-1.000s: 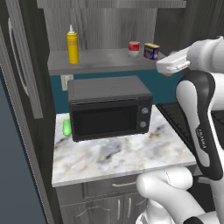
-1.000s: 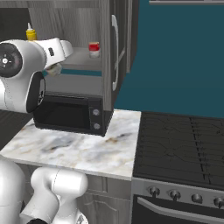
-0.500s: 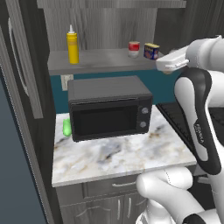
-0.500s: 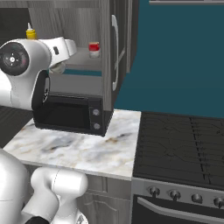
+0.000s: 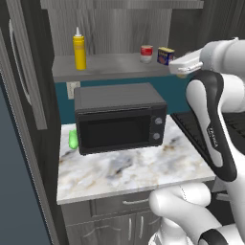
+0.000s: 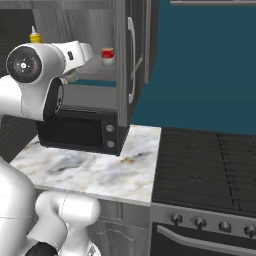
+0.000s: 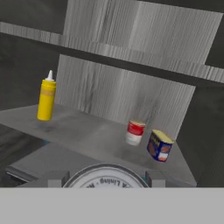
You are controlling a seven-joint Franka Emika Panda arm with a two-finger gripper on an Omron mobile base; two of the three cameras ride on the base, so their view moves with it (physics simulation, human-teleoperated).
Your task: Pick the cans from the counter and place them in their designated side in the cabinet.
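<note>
My gripper [image 7: 107,180] is shut on a can whose silver top [image 7: 105,176] shows between the dark finger tips. In the left base view the hand hovers at the right end of the cabinet shelf [image 5: 110,67], and a tan bit of the held can [image 5: 182,74] peeks out below it. A red-and-white can [image 7: 134,132] [image 5: 146,53] [image 6: 107,56] stands upright on the shelf's right part, well ahead of the gripper. The marbled counter [image 5: 134,172] [image 6: 85,170] lies below.
A squat blue-and-yellow tin [image 7: 159,145] [image 5: 165,55] sits right of the red-and-white can. A yellow squeeze bottle [image 7: 46,100] [image 5: 79,49] stands at the shelf's left. A black microwave [image 5: 119,117] sits on the counter beside a green item [image 5: 72,139]. The stove [image 6: 210,160] is to the right.
The hand with the can has edged slightly up and toward the shelf. Everything on the shelf and counter is where it was.
</note>
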